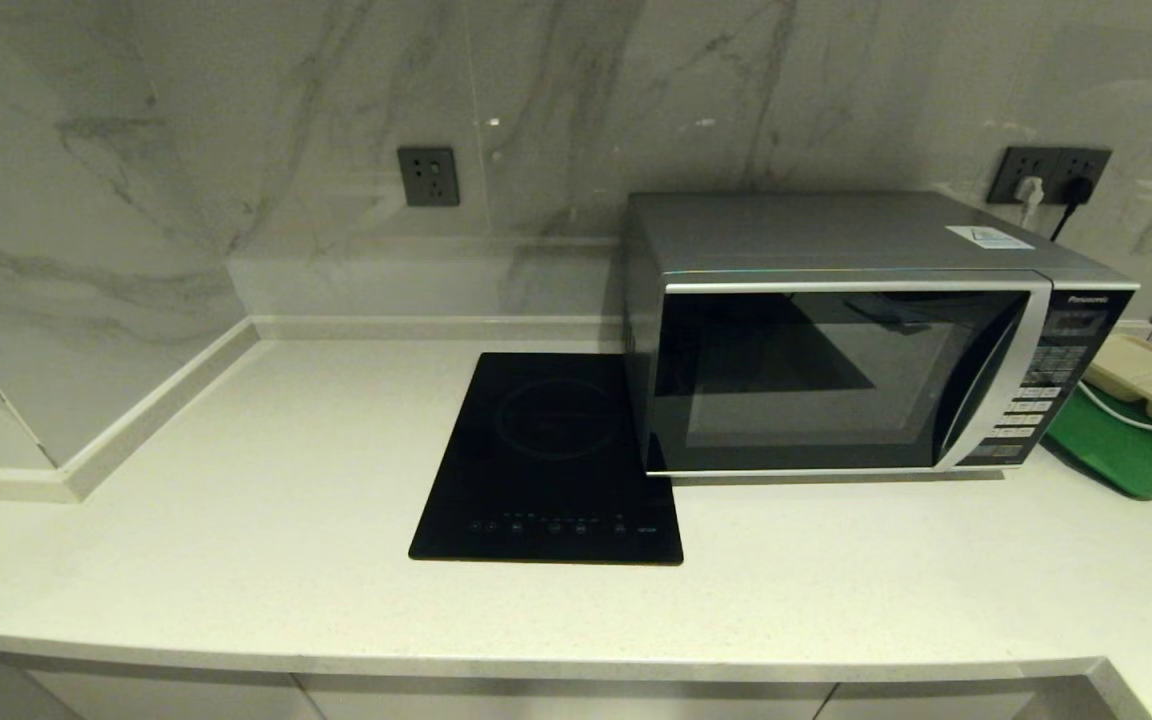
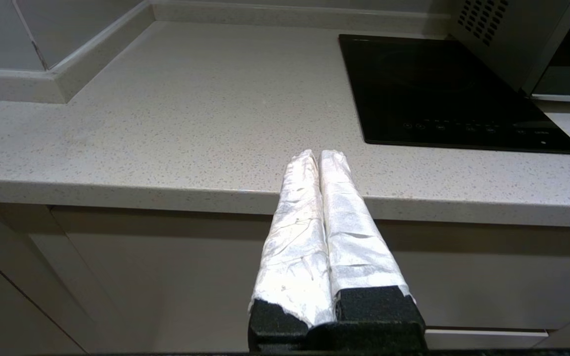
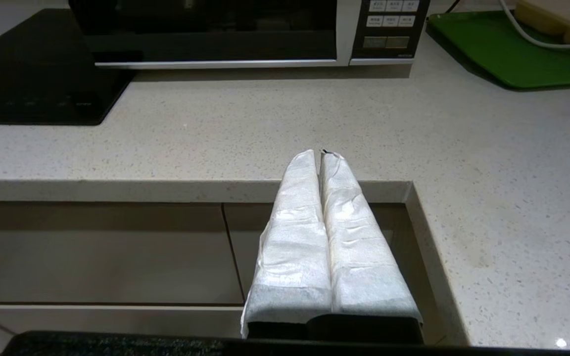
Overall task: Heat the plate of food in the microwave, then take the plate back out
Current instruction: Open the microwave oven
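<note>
The microwave (image 1: 856, 340) stands at the right of centre in the head view, on the pale speckled countertop (image 1: 236, 520), backed against the marble wall. Its dark glass door (image 1: 816, 380) is closed, with the curved silver strip and the button panel (image 1: 1046, 385) at its right end. The plate of food does not show in any of the three views, and the dark glass gives no sight of what is inside the oven.

A flat black induction hob (image 1: 551, 460) lies on the counter just left of the microwave, and the oven's lower left corner overlaps its right edge. At the far right edge of the head view a green tray (image 1: 1126, 450) sits beside the microwave, with a beige object and a white cable on it. Two wall sockets (image 1: 1046, 175) at the upper right carry plugs; a single socket (image 1: 428, 176) sits at upper centre.

Neither arm appears in the head view. In the left wrist view the left gripper (image 2: 319, 154) hangs in front of the counter's front edge, its two white-wrapped fingers (image 2: 297, 222) pressed together and holding nothing. In the right wrist view the right gripper (image 3: 320, 154) hangs likewise before the counter edge, facing the microwave's lower front, its wrapped fingers (image 3: 295, 237) also pressed together and empty.
</note>
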### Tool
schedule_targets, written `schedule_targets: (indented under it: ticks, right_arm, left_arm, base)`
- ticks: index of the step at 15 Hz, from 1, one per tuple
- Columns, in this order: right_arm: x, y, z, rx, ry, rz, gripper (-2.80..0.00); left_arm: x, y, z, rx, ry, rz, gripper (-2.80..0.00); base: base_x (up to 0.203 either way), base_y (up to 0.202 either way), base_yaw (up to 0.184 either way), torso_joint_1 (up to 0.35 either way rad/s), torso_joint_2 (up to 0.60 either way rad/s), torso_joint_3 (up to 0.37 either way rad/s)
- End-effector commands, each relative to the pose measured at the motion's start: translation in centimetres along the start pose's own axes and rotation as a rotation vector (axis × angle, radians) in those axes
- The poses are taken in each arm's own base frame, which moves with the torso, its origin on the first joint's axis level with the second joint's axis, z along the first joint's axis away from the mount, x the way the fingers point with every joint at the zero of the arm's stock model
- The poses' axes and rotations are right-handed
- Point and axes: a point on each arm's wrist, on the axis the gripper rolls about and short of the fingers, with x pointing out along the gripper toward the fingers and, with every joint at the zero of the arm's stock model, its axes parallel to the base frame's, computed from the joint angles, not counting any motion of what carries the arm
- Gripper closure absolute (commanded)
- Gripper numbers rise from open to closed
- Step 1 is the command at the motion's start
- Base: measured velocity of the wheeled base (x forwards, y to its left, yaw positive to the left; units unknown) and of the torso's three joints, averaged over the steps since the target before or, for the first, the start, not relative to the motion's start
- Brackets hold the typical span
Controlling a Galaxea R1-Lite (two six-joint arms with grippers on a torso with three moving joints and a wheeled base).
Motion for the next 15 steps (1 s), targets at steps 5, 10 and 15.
schedule_targets:
  ticks: [5, 10, 15]
  right_arm:
    - [3.5, 0.4, 11.3, 0.030, 0.163, -0.110, 0.00]
    - [14.8, 0.3, 15.6, -0.053, 0.344, -0.497, 0.00]
    - [23.1, 4.7, 16.5, -0.237, 0.305, -0.772, 0.00]
  left_arm:
    - [0.0, 0.0, 0.0, -0.001, -0.001, 0.001, 0.00]
    - [0.0, 0.0, 0.0, -0.001, -0.001, 0.001, 0.00]
    - [0.0, 0.0, 0.0, -0.001, -0.001, 0.001, 0.00]
  base:
    - [0.000, 0.000, 0.000, 0.000, 0.00, 0.000]
    - [0.000, 0.000, 0.000, 0.000, 0.00, 0.000]
    - [0.000, 0.000, 0.000, 0.000, 0.00, 0.000]
